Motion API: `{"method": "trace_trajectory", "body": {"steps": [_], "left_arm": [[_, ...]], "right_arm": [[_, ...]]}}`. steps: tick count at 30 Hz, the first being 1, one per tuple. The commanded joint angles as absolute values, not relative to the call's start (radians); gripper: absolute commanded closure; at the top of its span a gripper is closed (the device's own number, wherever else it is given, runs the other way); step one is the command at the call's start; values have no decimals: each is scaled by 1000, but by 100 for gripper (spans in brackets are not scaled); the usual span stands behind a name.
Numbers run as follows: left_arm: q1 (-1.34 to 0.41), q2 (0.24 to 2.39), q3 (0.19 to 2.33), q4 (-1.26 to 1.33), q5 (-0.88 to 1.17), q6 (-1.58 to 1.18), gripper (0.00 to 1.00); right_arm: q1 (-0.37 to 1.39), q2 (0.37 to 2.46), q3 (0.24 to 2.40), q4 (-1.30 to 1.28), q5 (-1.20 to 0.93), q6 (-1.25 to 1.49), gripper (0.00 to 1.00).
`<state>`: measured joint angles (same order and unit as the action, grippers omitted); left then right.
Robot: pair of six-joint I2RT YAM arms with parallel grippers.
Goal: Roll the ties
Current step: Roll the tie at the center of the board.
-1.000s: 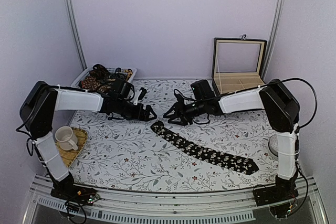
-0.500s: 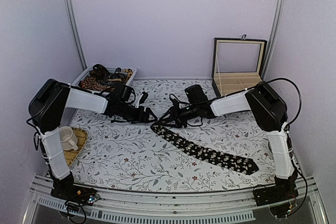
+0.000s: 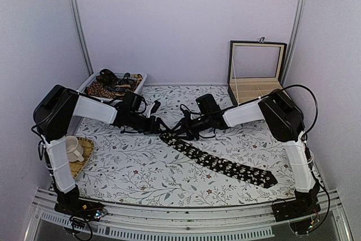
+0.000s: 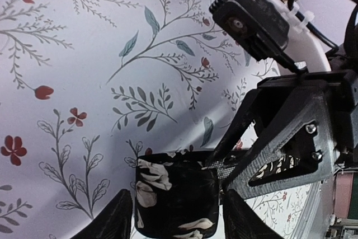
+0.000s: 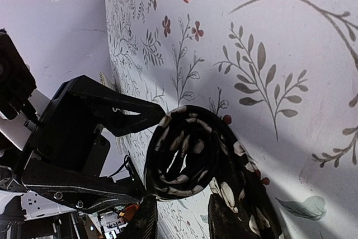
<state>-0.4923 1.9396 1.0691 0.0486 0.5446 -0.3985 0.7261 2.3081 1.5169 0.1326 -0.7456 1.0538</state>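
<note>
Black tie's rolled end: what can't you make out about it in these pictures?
- Top external: the roll is tiny, crowded by the left tool and right tool.
- Left wrist: the bottom edge cuts off the roll and fingers, so contact is unclear.
- Right wrist: the bottom edge cuts off its fingers; grip unclear.
- Top external: the ties in the basket are too tangled to count.

Black tie [image 3: 220, 165], tiny pale flower specks: lies flat, diagonal on floral table cloth [image 3: 135, 167], wide pointed end near right. Narrow far-left end rolled into small tight coil [image 4: 176, 200], standing on edge. Other ties [image 3: 107, 87], brown-orange and dark patterned, heaped in basket [image 3: 139, 76], far left.
</note>
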Motion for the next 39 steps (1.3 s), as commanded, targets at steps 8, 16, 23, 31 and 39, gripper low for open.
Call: {"method": "trace_trajectory", "body": {"steps": [8,16,23,31,39], "left_arm": [[-486,1933,1031,86,548,-415,49],[-492,1929,1038,72,524,-406,49],[-496,1930,1039,75,529,-405,57],[-501,1923,1040,89,554,-411,57],[-503,1921,1042,89,568,-411,55]], "right_arm": [[737,2276,1491,109,-720,1018,69],[753,2269,1480,172,-768,1071,69],[756,2276,1496,184,-779,1097,70],[758,2328,1507,216,-779,1121,71],[759,2395,1545,191,-760,1129,72]]}}
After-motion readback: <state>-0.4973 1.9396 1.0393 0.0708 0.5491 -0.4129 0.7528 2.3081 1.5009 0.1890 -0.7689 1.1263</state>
